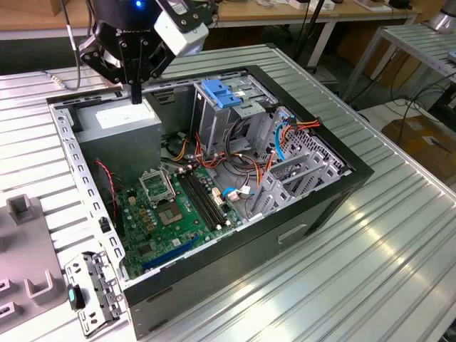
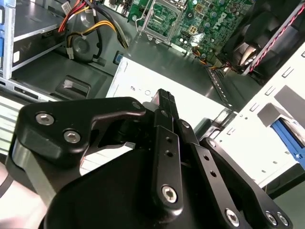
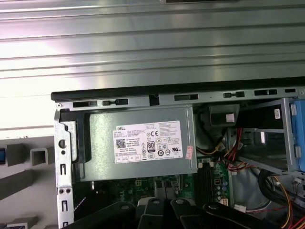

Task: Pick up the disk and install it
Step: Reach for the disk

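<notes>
On the exterior view's left lies a pale moulded fixture (image 1: 32,281); in the second wrist view a blue plastic strip there is perhaps the disk (image 2: 287,138). The black gripper (image 1: 135,95) hangs with fingers pressed together, holding nothing, just above the flat grey metal box (image 1: 125,127).
</notes>
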`<action>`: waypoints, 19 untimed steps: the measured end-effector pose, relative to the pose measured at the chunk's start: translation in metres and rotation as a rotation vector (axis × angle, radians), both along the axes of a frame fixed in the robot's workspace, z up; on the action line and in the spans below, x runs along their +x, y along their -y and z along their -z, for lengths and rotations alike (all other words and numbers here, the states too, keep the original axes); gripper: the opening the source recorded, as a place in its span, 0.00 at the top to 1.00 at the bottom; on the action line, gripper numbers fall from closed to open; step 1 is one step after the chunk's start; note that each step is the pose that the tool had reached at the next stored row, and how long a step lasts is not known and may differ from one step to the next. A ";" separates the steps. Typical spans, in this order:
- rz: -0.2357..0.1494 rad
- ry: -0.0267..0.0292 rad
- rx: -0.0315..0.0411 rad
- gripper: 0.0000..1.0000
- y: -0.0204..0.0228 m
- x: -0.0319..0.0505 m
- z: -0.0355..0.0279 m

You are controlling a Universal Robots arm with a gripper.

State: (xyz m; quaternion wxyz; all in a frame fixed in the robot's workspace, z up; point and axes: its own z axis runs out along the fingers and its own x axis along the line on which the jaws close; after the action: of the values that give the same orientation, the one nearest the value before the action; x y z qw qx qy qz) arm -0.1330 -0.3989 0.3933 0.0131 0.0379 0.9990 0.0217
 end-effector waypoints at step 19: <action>0.000 -0.0021 0.0000 0.89 0.0000 -0.0126 0.0001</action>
State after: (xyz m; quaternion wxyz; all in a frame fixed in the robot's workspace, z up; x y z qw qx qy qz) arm -0.1456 -0.3989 0.3932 0.0120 0.0379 0.9990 0.0217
